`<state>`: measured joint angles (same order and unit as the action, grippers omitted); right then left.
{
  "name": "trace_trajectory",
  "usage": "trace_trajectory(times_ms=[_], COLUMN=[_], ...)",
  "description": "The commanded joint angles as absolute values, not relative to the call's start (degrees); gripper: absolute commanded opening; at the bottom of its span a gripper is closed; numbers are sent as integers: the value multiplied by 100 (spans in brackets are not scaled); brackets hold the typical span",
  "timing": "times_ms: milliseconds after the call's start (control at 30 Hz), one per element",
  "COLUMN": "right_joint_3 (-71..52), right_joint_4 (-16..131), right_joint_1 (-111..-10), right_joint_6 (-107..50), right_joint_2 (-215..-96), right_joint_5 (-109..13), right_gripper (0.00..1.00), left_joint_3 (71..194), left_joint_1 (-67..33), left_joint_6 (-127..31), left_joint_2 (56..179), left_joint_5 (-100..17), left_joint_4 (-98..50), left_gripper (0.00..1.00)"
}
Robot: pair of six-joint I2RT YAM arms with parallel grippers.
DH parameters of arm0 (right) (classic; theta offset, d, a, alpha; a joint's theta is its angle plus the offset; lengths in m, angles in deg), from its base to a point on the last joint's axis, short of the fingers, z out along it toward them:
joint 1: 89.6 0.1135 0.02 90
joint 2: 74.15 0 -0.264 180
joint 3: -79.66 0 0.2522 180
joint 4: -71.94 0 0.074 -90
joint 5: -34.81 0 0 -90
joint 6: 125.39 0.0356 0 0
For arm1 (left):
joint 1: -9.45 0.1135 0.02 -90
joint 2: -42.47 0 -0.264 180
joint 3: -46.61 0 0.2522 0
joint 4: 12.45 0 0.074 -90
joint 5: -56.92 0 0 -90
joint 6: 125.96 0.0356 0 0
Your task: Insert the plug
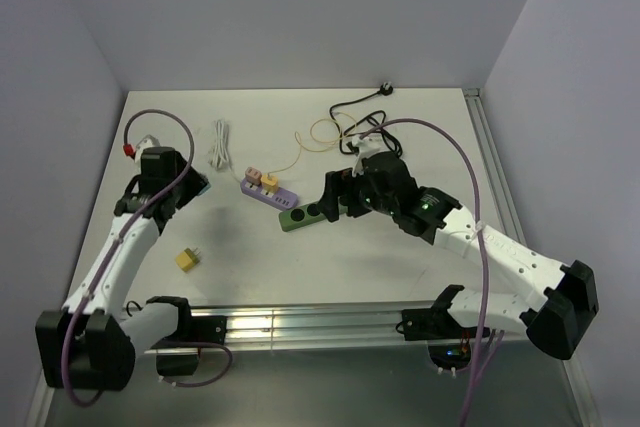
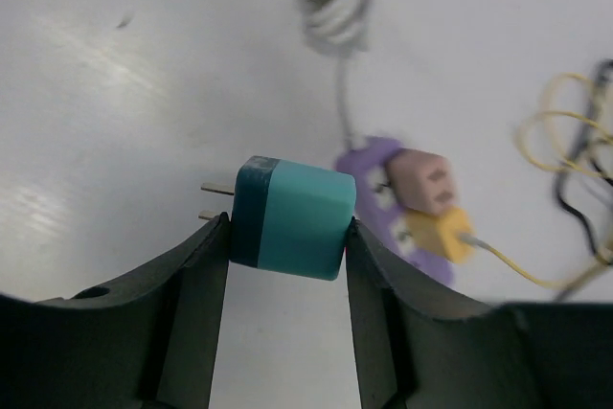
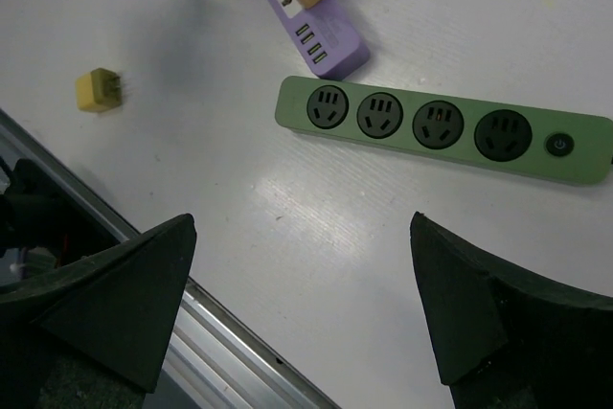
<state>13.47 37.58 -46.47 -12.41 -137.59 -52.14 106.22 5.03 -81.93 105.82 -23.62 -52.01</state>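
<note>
My left gripper (image 1: 193, 187) is shut on a teal plug (image 2: 302, 219) with a dark blue face; its two metal prongs (image 2: 215, 189) point left in the left wrist view, and it hangs above the table. A green power strip (image 3: 441, 129) with several sockets lies mid-table (image 1: 300, 215). My right gripper (image 3: 302, 227) is open and empty, hovering just near of the green strip (image 1: 335, 197). A purple strip (image 1: 268, 193) carries a pink plug (image 2: 426, 182) and a yellow plug (image 2: 436, 234); it lies right of the left gripper.
A loose yellow plug (image 1: 187, 259) lies at the front left. A white cable coil (image 1: 219, 144), a thin yellow wire (image 1: 310, 139) and black cables (image 1: 360, 115) lie at the back. An aluminium rail (image 1: 300, 325) runs along the near edge.
</note>
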Motion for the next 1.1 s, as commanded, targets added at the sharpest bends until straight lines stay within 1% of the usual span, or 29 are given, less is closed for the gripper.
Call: trace_trajectory(times_ms=[0, 33, 167, 300, 333, 400, 500, 633, 800, 933, 1067], right_joint_3=[956, 921, 772, 613, 535, 455, 349, 533, 587, 482, 174], right_joint_4=[3814, 3814, 3901, 4042, 4060, 4069, 4147, 4507, 4491, 4368, 4051], right_joint_1=[-4671, -4671, -4680, -4697, -4715, -4715, -4724, -4724, -4698, -4610, -4434], right_joint_6=[-1158, -1131, -868, -438, -271, -121, 222, 784, 1285, 1453, 1453], right_joint_2=[-13909, -13988, -14138, -14235, -14261, -14305, -14349, -14323, -14288, -14287, -14516], right_joint_5=[-4817, -4755, -4386, -3807, -3753, -3664, -3655, -3778, -4357, -4648, -4798], right_gripper=[99, 98, 93, 89, 88, 86, 84, 80, 75, 73, 73], left_joint_3=[10546, 10520, 10248, 10036, 10001, 9983, 9948, 9834, 9948, 10001, 9983], left_joint_1=[427, 409, 313, 6, -204, -460, -1205, -1777, -2271, -2509, -2649], left_joint_6=[-7806, -7719, -7664, -7797, -7779, -7735, -7630, -7446, -7270, -7077, -6936], left_joint_2=[9804, 9680, 9055, 8712, 8694, 8702, 8773, 8852, 9010, 9081, 9133], left_joint_5=[-3605, -4250, -5510, -6032, -6076, -6015, -5788, -5584, -4909, -4679, -4732], left_joint_4=[-4678, -4495, -3846, -3325, -3237, -3114, -2956, -2674, -2832, -2736, -2526], left_gripper=[0, 0, 0, 0, 0, 0, 0, 0, 0, 0, 0])
